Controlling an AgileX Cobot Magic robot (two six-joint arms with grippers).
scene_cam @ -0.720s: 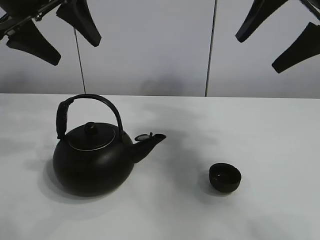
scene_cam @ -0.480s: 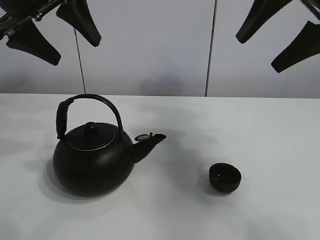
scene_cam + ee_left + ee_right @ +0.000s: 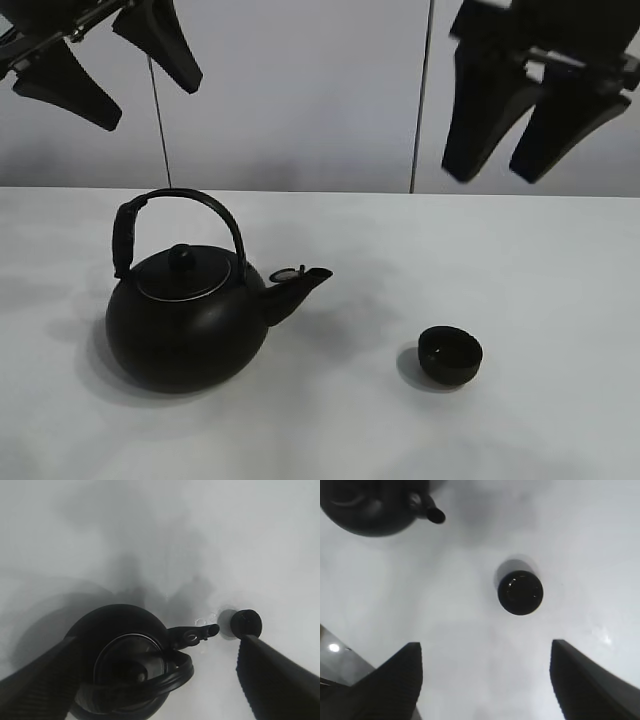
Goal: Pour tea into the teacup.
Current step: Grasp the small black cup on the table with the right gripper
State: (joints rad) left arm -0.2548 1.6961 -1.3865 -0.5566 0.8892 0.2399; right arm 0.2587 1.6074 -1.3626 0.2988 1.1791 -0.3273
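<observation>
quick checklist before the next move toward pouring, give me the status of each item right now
1. Kettle upright on the table, lid seated: ok.
2. Kettle handle standing up, nothing touching it: ok.
3. Teacup upright, mouth up, standing apart from the spout: ok.
4. Left gripper open and empty, high over the kettle: ok.
5. Right gripper open and empty, high above the table on the teacup's side: ok.
6. Tea inside the kettle: cannot tell, the lid hides it.
</observation>
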